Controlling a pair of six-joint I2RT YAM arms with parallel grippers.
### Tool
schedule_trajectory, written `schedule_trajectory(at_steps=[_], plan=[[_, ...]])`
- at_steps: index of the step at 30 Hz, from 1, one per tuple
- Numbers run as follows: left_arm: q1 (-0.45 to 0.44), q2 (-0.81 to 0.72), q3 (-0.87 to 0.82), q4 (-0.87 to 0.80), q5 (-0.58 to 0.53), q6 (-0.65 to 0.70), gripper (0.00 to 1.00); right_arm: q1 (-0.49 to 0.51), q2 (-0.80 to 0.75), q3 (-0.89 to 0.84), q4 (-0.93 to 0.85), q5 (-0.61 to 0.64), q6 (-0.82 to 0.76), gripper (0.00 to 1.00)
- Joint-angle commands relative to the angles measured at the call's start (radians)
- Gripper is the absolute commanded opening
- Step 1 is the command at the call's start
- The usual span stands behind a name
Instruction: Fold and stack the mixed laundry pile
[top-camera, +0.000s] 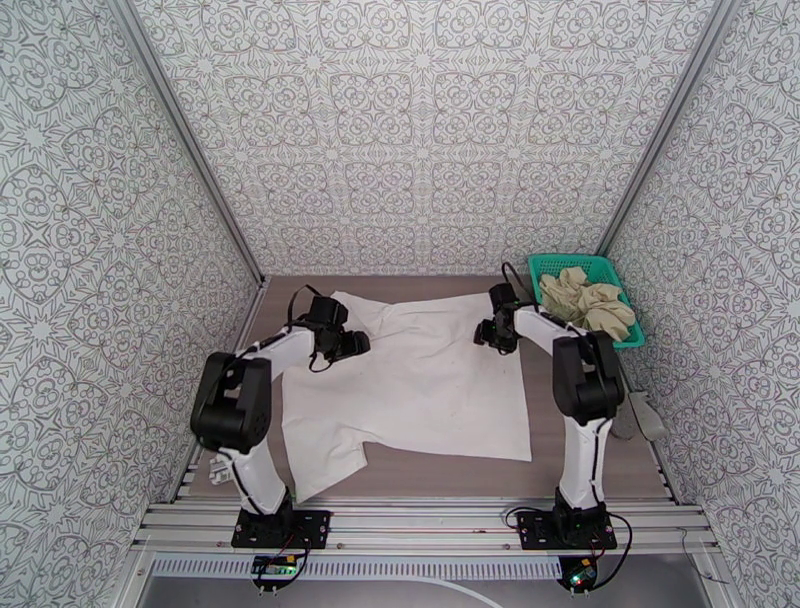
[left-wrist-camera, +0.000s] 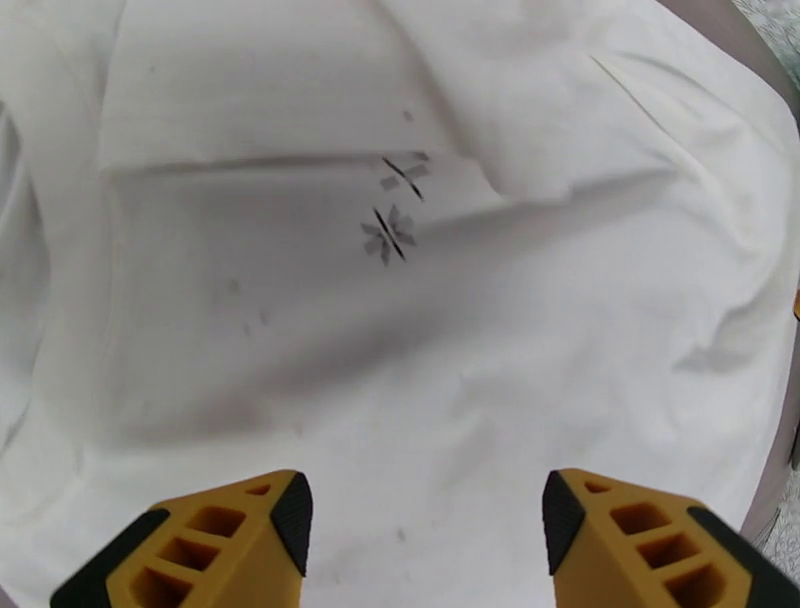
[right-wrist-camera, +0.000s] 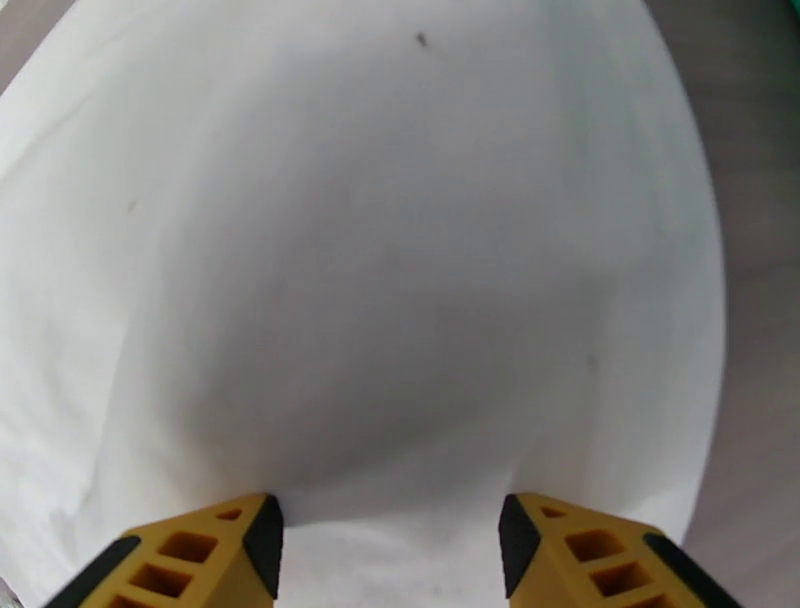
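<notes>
The white T-shirt (top-camera: 410, 385) lies spread across the brown table, one sleeve pointing toward the front left. A small dark chest mark (left-wrist-camera: 390, 232) shows in the left wrist view. My left gripper (top-camera: 355, 345) hovers low over the shirt's far left part, its yellow fingers apart (left-wrist-camera: 428, 520) with cloth lying under the gap. At the shirt's far right edge sits my right gripper (top-camera: 490, 332), jaws also apart (right-wrist-camera: 392, 530) over smooth white cloth. The beige garment (top-camera: 588, 298) is crumpled inside the teal basket.
The teal mesh basket (top-camera: 560, 262) stands at the back right corner, close behind the right arm. A grey object (top-camera: 645, 415) lies at the table's right edge. Bare table (top-camera: 600, 460) shows front right of the shirt. Patterned walls enclose three sides.
</notes>
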Motion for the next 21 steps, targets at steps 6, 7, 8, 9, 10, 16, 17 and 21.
schedule_trajectory(at_steps=[6, 7, 8, 9, 10, 16, 17, 21], plan=[[0.060, 0.222, 0.227, 0.054, 0.074, -0.024, 0.64, -0.042, 0.210, 0.321, -0.124, -0.007, 0.067, 0.62], [0.066, 0.249, 0.259, 0.047, 0.078, -0.022, 0.64, -0.047, 0.238, 0.363, -0.139, -0.008, 0.071, 0.62], [0.071, 0.274, 0.289, 0.037, 0.084, -0.020, 0.64, -0.053, 0.262, 0.398, -0.152, -0.011, 0.074, 0.62], [0.076, 0.303, 0.326, 0.027, 0.092, -0.017, 0.63, -0.059, 0.290, 0.445, -0.167, -0.011, 0.077, 0.62], [0.081, 0.335, 0.363, 0.013, 0.097, -0.014, 0.64, -0.065, 0.322, 0.497, -0.183, -0.012, 0.080, 0.62], [0.097, 0.493, 0.586, -0.066, 0.119, 0.006, 0.64, -0.095, 0.532, 0.878, -0.321, -0.034, 0.082, 0.62], [0.098, 0.513, 0.617, -0.077, 0.121, 0.008, 0.64, -0.098, 0.557, 0.932, -0.332, -0.038, 0.082, 0.62], [0.091, 0.528, 0.720, -0.144, 0.125, 0.033, 0.64, -0.103, 0.575, 1.040, -0.373, -0.046, 0.063, 0.62]])
